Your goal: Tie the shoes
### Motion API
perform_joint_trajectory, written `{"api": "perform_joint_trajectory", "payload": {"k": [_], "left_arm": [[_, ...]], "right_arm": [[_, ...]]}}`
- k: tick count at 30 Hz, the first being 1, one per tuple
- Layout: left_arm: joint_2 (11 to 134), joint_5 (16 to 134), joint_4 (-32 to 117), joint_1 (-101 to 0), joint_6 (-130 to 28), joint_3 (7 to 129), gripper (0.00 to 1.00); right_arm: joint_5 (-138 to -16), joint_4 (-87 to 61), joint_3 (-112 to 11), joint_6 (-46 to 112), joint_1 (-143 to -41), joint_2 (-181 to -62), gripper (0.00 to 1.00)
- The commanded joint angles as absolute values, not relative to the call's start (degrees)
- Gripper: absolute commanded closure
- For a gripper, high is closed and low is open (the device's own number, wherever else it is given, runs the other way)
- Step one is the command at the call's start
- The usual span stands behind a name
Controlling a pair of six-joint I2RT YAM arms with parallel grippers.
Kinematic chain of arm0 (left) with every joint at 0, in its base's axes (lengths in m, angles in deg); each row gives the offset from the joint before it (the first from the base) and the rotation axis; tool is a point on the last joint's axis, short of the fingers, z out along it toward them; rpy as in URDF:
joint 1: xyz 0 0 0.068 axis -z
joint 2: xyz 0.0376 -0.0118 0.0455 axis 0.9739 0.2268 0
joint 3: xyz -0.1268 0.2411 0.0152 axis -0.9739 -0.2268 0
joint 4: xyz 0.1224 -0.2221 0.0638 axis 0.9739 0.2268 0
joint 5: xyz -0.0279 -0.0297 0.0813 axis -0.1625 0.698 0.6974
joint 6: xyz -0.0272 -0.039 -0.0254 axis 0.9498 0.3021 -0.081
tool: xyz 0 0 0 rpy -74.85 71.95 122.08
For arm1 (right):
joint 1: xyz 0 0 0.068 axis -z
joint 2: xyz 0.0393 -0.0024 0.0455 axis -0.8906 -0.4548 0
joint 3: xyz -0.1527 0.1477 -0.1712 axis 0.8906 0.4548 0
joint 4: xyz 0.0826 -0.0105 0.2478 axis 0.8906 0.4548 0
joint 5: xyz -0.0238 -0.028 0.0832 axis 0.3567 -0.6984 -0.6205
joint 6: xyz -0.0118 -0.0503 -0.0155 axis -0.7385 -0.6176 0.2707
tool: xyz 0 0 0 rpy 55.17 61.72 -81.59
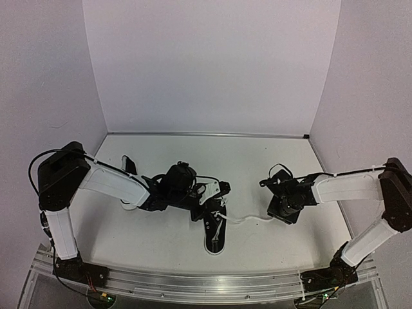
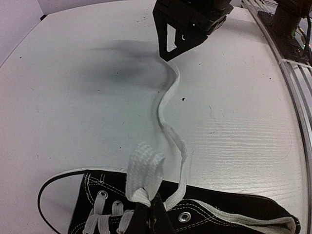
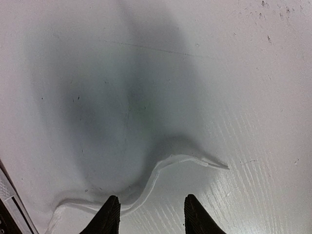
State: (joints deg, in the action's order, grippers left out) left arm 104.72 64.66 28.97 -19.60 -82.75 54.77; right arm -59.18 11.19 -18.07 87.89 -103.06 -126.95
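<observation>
One black sneaker (image 1: pixel 215 237) with a white toe cap lies in front of the arms, and also shows in the left wrist view (image 2: pixel 224 209). My left gripper (image 1: pixel 215 201) (image 2: pixel 150 214) hovers over its eyelets, shut on a folded loop of white lace (image 2: pixel 144 168). The other lace end (image 1: pixel 248 220) runs across the table to my right gripper (image 1: pixel 280 215) (image 2: pixel 170 46). That gripper (image 3: pixel 152 214) is open just above the table, with the lace end (image 3: pixel 165 168) lying loose between and ahead of its fingers. The second sneaker (image 1: pixel 129 164) is mostly hidden behind my left arm.
White walls close in the table (image 1: pixel 193 154) at the back and sides. A metal rail (image 1: pixel 206 283) runs along the near edge, where the arm bases stand.
</observation>
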Motion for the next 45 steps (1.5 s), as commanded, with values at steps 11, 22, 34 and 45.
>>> {"api": "perform_joint_trajectory", "payload": {"k": [11, 22, 34, 45], "left_arm": [[102.25, 64.53, 24.71, -19.10, -85.41, 52.88, 1.00], [102.29, 65.00, 23.62, -18.97, -87.44, 51.92, 1.00], [101.99, 64.81, 22.10, -18.77, -89.50, 50.50, 1.00], [101.51, 64.79, 22.17, -18.78, -89.45, 49.50, 1.00]], "right_arm": [[-61.85, 5.20, -20.31, 83.59, -100.41, -134.20, 0.86], [-72.45, -0.03, -37.26, 66.56, -98.22, -134.34, 1.00], [-97.56, -1.12, -71.46, 57.66, -107.05, -157.40, 1.00], [-102.43, -1.29, -69.51, 57.74, -108.38, -156.73, 0.47]]}}
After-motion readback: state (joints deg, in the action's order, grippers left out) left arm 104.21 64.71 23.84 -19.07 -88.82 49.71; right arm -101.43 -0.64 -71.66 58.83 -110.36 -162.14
